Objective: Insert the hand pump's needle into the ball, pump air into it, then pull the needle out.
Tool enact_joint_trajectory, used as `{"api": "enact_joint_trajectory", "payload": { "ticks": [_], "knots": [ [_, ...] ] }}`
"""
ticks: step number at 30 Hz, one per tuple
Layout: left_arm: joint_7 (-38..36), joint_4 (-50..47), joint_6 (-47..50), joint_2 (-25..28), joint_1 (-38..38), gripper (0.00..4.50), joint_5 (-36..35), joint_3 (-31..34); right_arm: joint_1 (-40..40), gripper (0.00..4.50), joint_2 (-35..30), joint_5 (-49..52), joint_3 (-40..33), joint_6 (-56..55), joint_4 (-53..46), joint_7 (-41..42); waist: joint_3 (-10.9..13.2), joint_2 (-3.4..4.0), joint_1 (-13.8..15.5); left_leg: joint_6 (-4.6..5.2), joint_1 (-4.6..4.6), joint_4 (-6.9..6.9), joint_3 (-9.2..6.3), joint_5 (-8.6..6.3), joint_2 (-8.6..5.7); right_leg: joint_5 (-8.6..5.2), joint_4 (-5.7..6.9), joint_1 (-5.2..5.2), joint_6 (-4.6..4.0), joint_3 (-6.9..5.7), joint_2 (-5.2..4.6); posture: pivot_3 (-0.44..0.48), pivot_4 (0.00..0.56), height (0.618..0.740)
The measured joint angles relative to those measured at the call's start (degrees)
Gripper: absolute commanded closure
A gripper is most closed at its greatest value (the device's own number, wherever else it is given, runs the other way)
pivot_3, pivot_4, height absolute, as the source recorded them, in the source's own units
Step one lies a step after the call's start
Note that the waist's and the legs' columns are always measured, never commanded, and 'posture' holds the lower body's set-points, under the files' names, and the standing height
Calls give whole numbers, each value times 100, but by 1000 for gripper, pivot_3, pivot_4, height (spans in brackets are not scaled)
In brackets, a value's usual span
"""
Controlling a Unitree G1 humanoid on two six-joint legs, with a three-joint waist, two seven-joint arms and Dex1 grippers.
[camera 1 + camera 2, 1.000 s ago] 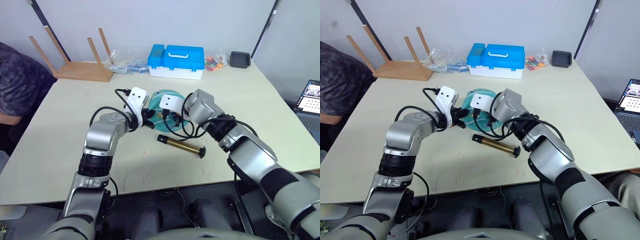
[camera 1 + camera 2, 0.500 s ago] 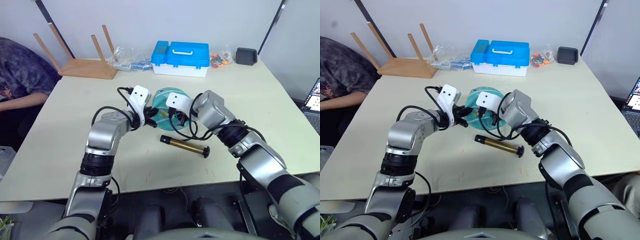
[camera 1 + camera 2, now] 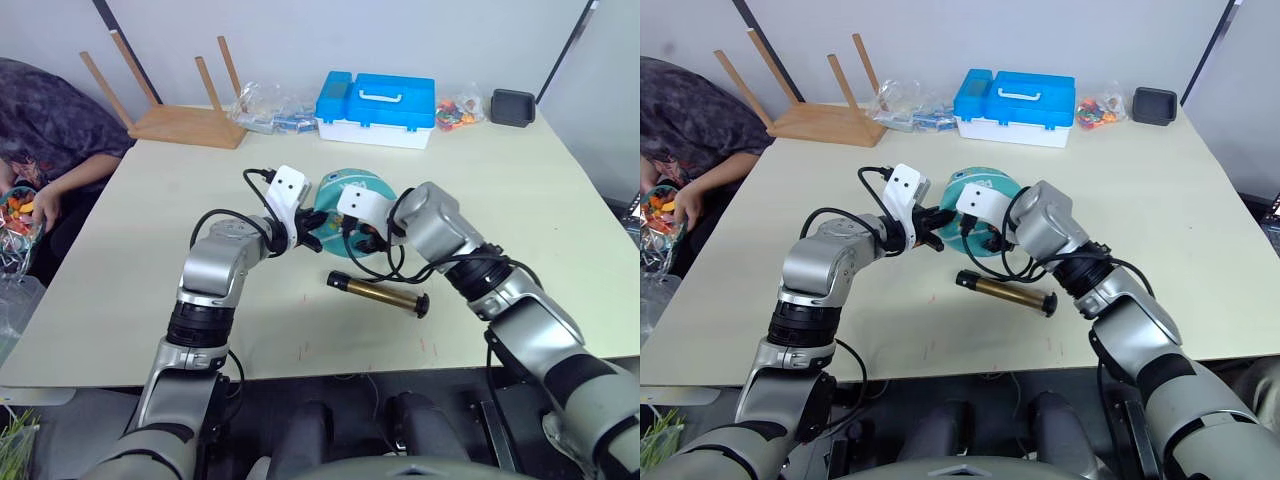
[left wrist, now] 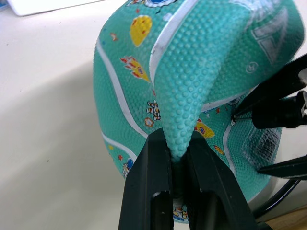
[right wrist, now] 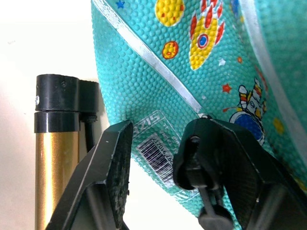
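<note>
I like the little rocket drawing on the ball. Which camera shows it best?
The right wrist view: the rocket on the ball is close, beside planets and an astronaut. The left wrist view shows other small prints. In the eye views the ball is too far for prints.

Your left gripper [image 4: 178, 165] is pinched tight on a fold of the ball [image 4: 201, 72] — forearm bent inward across your front. Your right gripper [image 5: 158, 158] faces it from the other side, fingers parted, a small black fitting against one finger [image 5: 225, 158].
</note>
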Motion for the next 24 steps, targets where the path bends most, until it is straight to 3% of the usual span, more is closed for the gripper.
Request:
{"api": "enact_joint_trajectory", "payload": {
  "ticks": [6,14,18,24],
  "knots": [
    [-62,48,-133,-25,-86,4500,-15,-98,354,2065,-718,96,11,447,-1154,147,5,8,130,-5,-73,3,-43,5,-26,14,-4,-44,-23,-41,-41,0,150,740],
    [-100,158,-229,-20,-129,4500,-16,-121,1311,2065,-1261,751,-900,447,-2937,-31,10,11,126,-13,-83,4,-73,12,-44,-2,-7,-39,4,-87,-58,0,150,740],
    [-121,179,-241,17,-137,4500,-16,-115,1741,2065,-1280,998,-1061,-272,-2999,-266,15,9,114,-20,-82,5,-69,19,-46,-2,-7,-39,6,-87,-57,0,150,740],
    [-147,169,-237,40,-132,4500,-17,-102,1747,2065,-1183,1124,-1081,-1189,-2477,-584,21,9,108,-26,-81,5,-71,24,-44,-1,-4,-39,4,-88,-48,0,150,740]
  ]
}}
